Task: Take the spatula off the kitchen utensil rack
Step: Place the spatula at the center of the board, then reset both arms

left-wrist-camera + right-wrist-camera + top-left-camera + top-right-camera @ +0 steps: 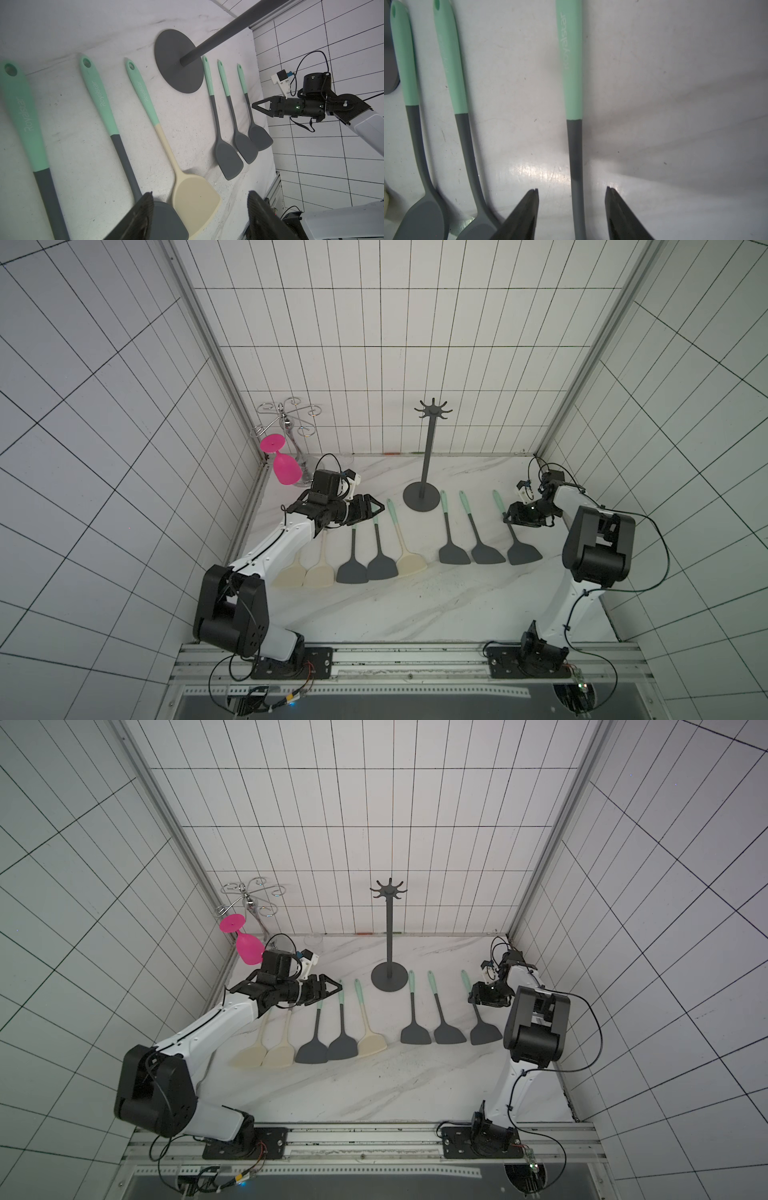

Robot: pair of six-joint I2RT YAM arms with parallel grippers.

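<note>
Right wrist: spatula (574,145) shaft between parted right fingers (525,214), untouched.

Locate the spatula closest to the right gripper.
In a top view the grey spatula lies flat on the table at the robot's right, outermost of three beside the kitchen utensil rack; the open right gripper straddles its shaft.

A robot test cell — grid-lined white walls (374,323), aluminium rail (407,659), marble-look tabletop (395,605).
</note>
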